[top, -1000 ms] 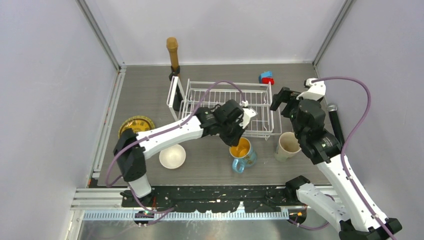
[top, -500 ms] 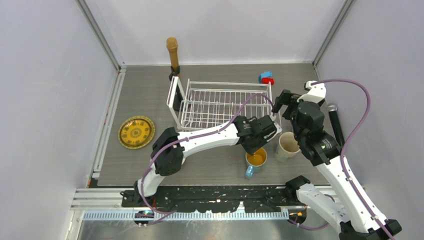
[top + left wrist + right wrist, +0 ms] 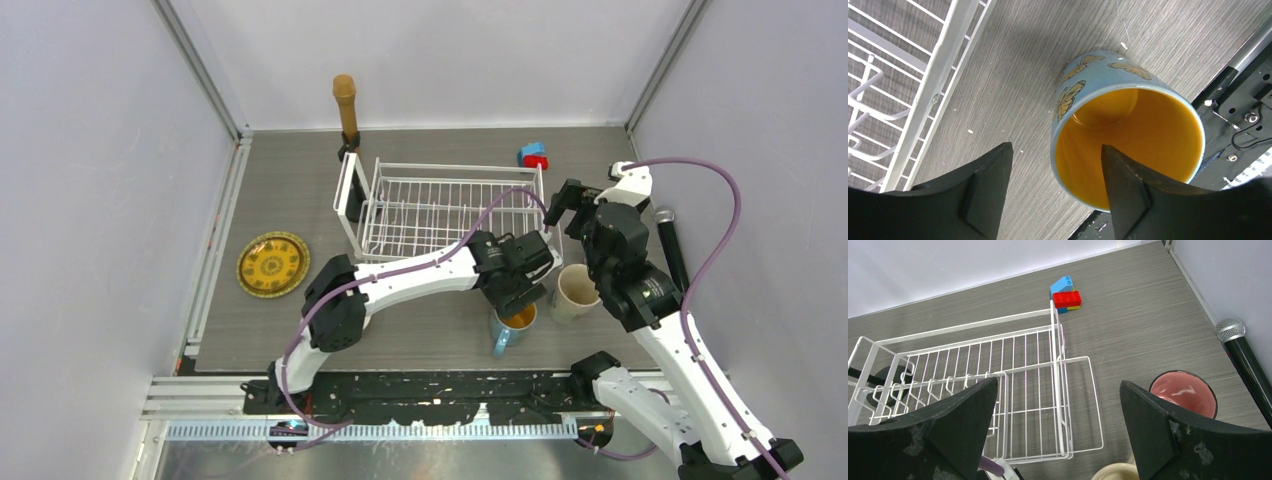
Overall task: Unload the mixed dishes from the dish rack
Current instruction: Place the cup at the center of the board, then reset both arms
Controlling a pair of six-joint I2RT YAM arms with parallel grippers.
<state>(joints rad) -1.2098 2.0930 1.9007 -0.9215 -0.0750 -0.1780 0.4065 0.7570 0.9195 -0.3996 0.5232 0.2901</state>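
Since a second ago our left arm has swung the blue mug [image 3: 1133, 145] rightward along the near side of the dish rack [image 3: 450, 205]; it now stands on the desk [image 3: 420, 335] by the near edge, with the left pincer [image 3: 1054, 155] spread astride its rim and gripping nothing. We judge the set-down done bar the retreat, which calls for a straight lift, as the cream mug [image 3: 577, 288] sits close by off the rack's near right corner. Farther off, the right pincer [image 3: 1058, 385] hangs spread and empty over the rack's right end, the rack shows no dishes, and a yellow plate lies to the rack's left.
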